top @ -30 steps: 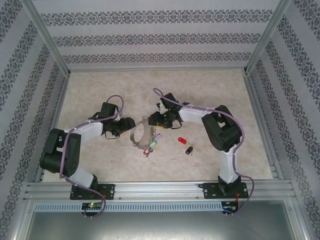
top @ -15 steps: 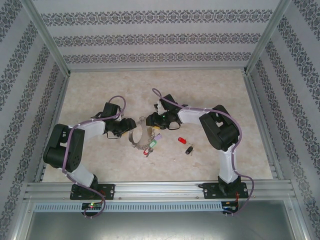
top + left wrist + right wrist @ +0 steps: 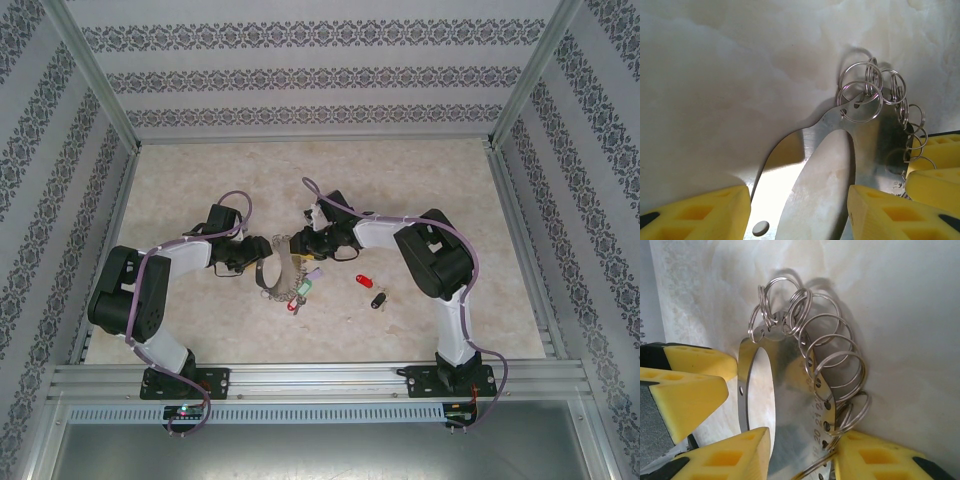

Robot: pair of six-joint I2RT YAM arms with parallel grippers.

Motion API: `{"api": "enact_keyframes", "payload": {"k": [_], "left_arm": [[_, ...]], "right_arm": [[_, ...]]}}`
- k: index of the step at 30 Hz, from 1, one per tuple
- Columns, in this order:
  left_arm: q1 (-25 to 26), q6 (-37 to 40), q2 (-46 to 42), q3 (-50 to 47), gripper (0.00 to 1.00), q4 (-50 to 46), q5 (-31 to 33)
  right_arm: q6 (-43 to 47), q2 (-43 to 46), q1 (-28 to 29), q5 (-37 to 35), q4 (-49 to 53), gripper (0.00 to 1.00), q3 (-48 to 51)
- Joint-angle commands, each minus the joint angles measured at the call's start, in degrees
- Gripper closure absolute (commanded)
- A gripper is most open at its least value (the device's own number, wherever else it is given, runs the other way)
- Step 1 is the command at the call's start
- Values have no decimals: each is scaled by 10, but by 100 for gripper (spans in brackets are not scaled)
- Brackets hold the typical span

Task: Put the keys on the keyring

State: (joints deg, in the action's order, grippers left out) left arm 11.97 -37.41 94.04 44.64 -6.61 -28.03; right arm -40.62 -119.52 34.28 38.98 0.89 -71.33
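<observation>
The keyring (image 3: 268, 283) is lying flat at the middle of the table (image 3: 200, 180). It is being met on its left by the left gripper (image 3: 258, 250) and at its far right by the right gripper (image 3: 300, 244); how the jaws stand is being hidden from above. Small green, red and purple tags (image 3: 303, 288) are being carried at its near side. A red key (image 3: 363, 281) and a black key (image 3: 378, 298) are being left untouched on the table, just to its right.
</observation>
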Motion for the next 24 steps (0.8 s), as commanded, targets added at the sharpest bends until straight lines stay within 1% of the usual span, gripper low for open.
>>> {"api": "enact_keyframes", "payload": {"k": [1,3,4,5,7,10,11,13,14,18,21,24], "left_arm": [[26,0,33,6,44,58,-14],[26,0,28,6,44,57,-12],[27,0,24,7,44,54,-7],[27,0,20,7,44,51,-2],[27,1,4,5,43,48,8],[27,2,-22,1,42,38,27],[26,2,-32,0,41,35,35],[27,-2,-53,-3,37,24,55],[27,-4,-66,-4,35,18,67],[26,-12,-131,-9,22,1,95],[22,-15,-176,-2,15,-5,87],[16,-17,-207,14,11,-1,54]], "right_arm": [[-3,-9,5,37,-37,65,10],[-6,-5,5,35,-45,65,13],[-6,-2,4,32,-46,70,14],[-8,0,2,28,-47,73,16],[-11,7,-3,27,-55,76,22],[-16,21,-10,29,-63,87,32],[-19,27,-12,30,-70,89,37],[-30,40,-16,34,-85,90,49],[-40,50,-19,37,-101,93,58],[-128,99,-39,48,-244,95,125],[-167,138,-50,41,-301,97,152],[-175,183,-51,30,-314,97,161]]}}
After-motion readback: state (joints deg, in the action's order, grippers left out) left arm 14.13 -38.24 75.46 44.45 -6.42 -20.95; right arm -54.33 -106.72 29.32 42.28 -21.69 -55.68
